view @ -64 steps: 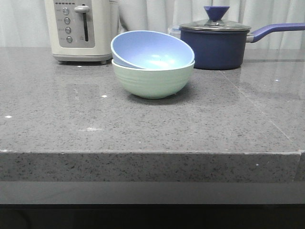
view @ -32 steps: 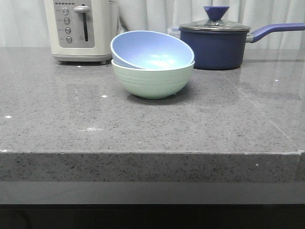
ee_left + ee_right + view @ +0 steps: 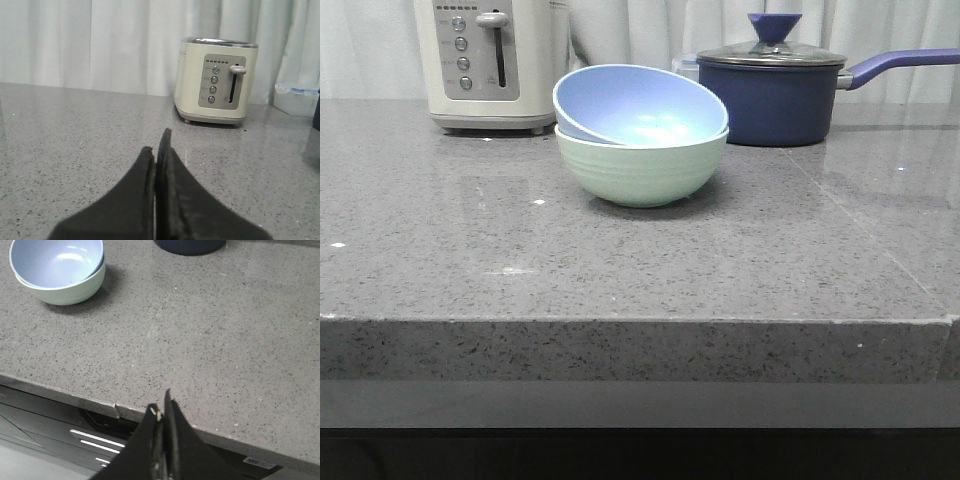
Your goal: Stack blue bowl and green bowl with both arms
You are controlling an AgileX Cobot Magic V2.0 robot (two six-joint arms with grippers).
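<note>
Front view: blue bowl [image 3: 638,107] tilted inside green bowl [image 3: 642,170]; both tools pressed together.

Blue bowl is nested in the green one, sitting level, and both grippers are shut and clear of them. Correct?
Not quite. The blue bowl is in the green bowl but tilted, its left rim raised, as the front view shows. The left gripper and right gripper are shut and clear of the bowls.

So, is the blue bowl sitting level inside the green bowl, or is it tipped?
Tipped. The blue bowl rests inside the green bowl, its rim higher at the left.
</note>
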